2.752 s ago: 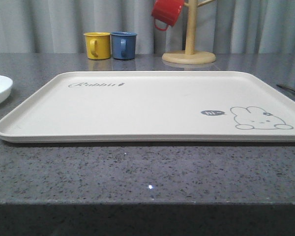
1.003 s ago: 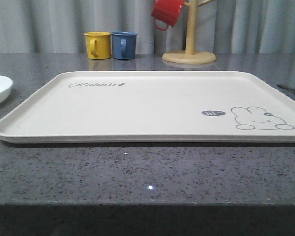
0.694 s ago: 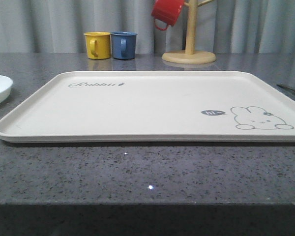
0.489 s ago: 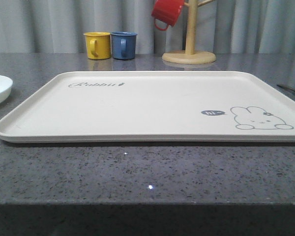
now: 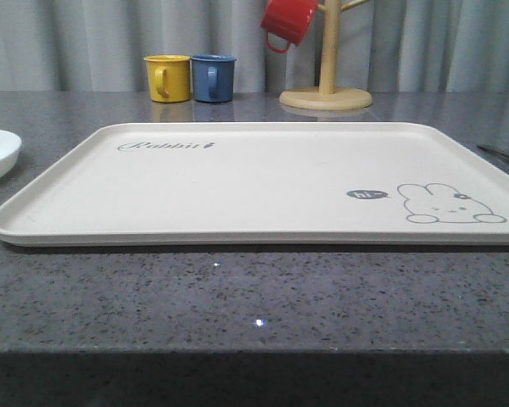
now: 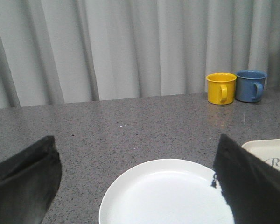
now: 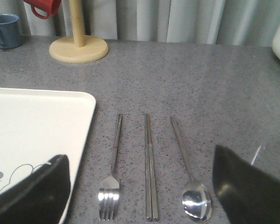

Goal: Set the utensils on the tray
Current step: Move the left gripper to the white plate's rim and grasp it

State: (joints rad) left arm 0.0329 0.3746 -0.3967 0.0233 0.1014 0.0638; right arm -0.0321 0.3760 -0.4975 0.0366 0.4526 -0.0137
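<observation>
The right gripper hangs with its two dark fingers spread wide apart, holding nothing, above the utensils on the grey table. The left gripper is likewise spread and empty, over a round white plate at the table's left end.

Largest to smallest:

1. Tray: one. Cream, flat, low-rimmed, bare of any cutlery. It occupies the middle of the table; its right edge lies just left of the fork.
2. Spoon: one. Long thin handle, round bowl toward the near side. It is the rightmost of the row.
3. Chopsticks: one pair, two flat sticks lying touching side by side, between fork and spoon.
4. Fork: one, four tines pointing to the near side, nearest the tray.

Handling, judged by appearance: all three items are polished metal, so likely rigid, light, not fragile, and slippery against both fingers and the stone-like top. They lie flat, leaving little to get under. A hold across the handle near mid-length looks best for balance. The chopsticks should probably be pinched as a pair, since one may slide free of the other.

Beyond the tray stand one yellow mug, one blue mug, and one red mug hung on a wooden stand.
</observation>
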